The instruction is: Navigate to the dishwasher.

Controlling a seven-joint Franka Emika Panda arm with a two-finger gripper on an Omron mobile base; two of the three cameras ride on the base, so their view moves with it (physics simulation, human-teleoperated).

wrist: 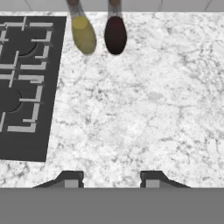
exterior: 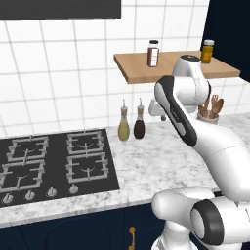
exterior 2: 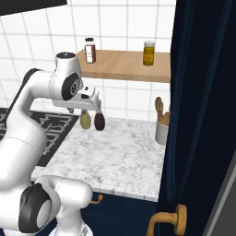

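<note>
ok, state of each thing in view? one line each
claw: open, empty, above the bare marble counter
yellow oil bottle: upright, capped, beside the stove
dark bottle: upright, capped, next to the yellow one
shelf jars: upright, lids on
utensil crock: upright, wooden utensils inside
stove: burners unlit

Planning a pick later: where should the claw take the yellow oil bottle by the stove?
Grip the yellow oil bottle around its slim upper body, coming from the front over bare counter. It stands upright, the dark bottle crowds one side, and the wall backs it.
</note>
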